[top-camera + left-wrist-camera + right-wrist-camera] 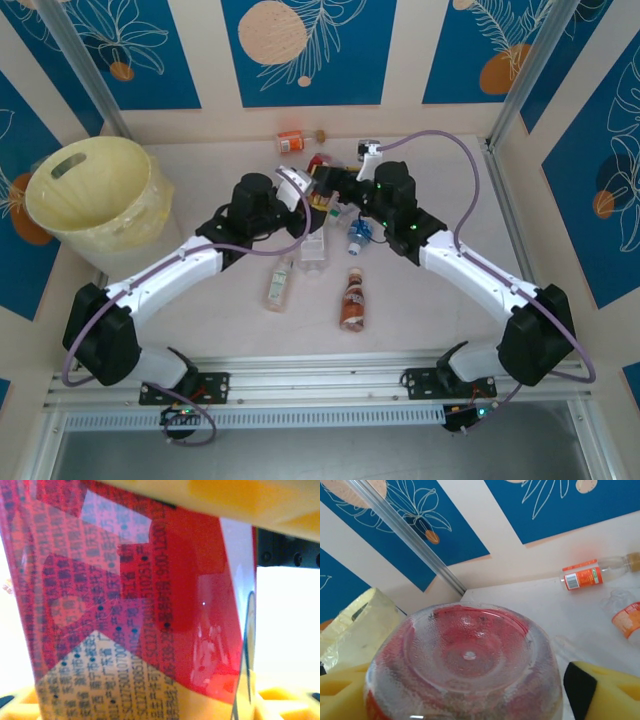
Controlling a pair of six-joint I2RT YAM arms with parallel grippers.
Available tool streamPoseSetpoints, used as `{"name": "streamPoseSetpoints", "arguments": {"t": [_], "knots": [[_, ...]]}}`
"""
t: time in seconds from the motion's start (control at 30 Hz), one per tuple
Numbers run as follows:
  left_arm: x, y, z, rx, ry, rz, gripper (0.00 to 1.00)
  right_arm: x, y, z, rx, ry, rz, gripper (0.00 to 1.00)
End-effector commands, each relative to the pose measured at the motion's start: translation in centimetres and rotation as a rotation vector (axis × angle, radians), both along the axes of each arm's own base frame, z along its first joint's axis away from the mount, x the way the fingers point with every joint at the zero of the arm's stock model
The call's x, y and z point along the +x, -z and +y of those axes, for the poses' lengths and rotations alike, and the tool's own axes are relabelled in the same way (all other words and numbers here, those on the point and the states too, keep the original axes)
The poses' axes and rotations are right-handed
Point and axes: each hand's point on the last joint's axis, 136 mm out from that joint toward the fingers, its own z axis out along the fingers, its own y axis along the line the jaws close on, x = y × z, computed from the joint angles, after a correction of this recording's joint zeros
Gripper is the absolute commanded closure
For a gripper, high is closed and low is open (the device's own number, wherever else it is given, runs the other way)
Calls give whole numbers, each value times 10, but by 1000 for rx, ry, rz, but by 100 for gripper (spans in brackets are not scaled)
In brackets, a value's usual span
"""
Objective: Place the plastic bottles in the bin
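A clear plastic bottle with a red label (326,192) hangs above the back middle of the table between both grippers. My left gripper (310,195) is shut on it, and its red and yellow printed label (130,600) sits between the yellow pads (235,495). My right gripper (347,187) stands open around the bottle's round base (470,655), with a gap before its right pad (610,690). The bin (95,190), a pale-yellow bucket with a clear liner, stands at the far left.
Loose bottles lie on the table: an orange-labelled one (293,142) at the back wall, a clear one (281,283), a brown one (352,298), a blue-labelled one (360,233) under the arms. Metal frame posts (525,75) stand at the back corners.
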Motion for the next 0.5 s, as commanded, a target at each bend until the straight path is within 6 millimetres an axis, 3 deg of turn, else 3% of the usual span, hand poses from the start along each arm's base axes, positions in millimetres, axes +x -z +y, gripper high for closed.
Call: {"name": "streamPoseSetpoints", "arguments": {"t": [0.0, 0.1, 0.3, 0.4, 0.47], "knots": [[11, 1, 9, 3, -62, -10, 48, -21, -36, -20, 16, -36, -67, 9], [14, 4, 12, 9, -76, -5, 48, -29, -41, -42, 27, -12, -96, 0], [23, 7, 27, 24, -149, 12, 51, -38, -34, -62, -2, 27, -134, 1], [23, -2, 37, 24, -193, 2, 51, -32, -17, -78, -65, 121, -118, 0], [27, -7, 50, 43, -252, 9, 53, -21, 1, -109, -134, 299, -61, 0]]}}
